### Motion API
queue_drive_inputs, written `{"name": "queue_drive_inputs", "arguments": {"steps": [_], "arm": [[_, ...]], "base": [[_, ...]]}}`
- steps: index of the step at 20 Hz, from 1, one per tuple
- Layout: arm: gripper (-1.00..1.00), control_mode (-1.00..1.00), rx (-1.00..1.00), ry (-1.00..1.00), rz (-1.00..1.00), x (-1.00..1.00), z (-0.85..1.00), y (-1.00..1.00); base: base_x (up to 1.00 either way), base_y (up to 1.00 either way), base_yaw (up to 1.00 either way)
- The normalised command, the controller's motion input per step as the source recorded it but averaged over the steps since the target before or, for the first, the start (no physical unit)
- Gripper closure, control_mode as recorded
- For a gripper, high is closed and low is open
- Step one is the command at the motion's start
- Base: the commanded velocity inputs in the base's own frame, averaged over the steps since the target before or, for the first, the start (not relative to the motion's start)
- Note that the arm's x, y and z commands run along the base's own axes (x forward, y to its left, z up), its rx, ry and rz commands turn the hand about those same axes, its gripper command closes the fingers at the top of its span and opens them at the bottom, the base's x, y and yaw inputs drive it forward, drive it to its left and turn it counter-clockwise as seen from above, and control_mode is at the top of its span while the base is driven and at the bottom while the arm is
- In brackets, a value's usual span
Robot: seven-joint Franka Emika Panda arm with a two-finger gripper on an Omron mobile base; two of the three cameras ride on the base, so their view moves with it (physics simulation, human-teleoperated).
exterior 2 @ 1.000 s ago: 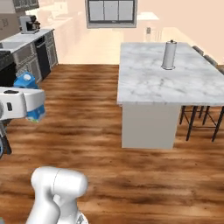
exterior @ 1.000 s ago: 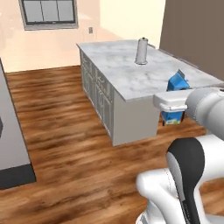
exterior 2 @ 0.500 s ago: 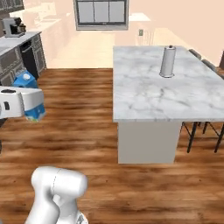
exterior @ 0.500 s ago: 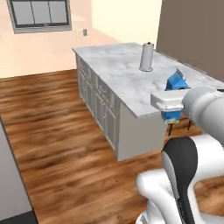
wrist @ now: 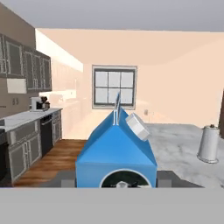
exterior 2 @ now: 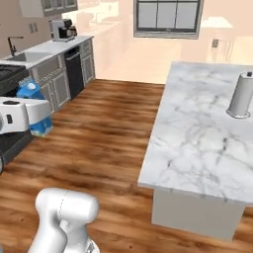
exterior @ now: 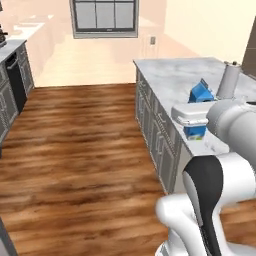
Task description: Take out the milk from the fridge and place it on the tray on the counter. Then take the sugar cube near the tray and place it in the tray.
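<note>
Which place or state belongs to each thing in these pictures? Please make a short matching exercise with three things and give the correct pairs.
Things:
1. milk carton
2. paper towel roll
3. coffee maker

Places or states:
A. stands upright on the marble island counter
B. sits on the far counter along the wall, near the sink
C. is held off the floor in the end effector

Right pairs: 1-C, 2-A, 3-B
</note>
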Motion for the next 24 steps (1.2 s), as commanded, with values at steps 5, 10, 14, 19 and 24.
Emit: {"name": "queue_drive_inputs", "arguments": {"steps": [5, 10, 14, 19, 24], "arm": [[1.00, 1.00, 0.00, 0.00, 0.00, 0.00, 0.00, 0.00], [1.00, 1.00, 0.00, 0.00, 0.00, 0.00, 0.00, 0.00], [1.00, 1.00, 0.00, 0.00, 0.00, 0.00, 0.00, 0.00], [1.00, 1.00, 0.00, 0.00, 0.00, 0.00, 0.00, 0.00], [1.00, 1.00, 0.00, 0.00, 0.00, 0.00, 0.00, 0.00]], "base": [[0.76, -0.20, 0.53], [0.35, -0.16, 0.46], [0.14, 0.52, 0.19], [0.28, 0.67, 0.14], [0.61, 0.02, 0.12]]}}
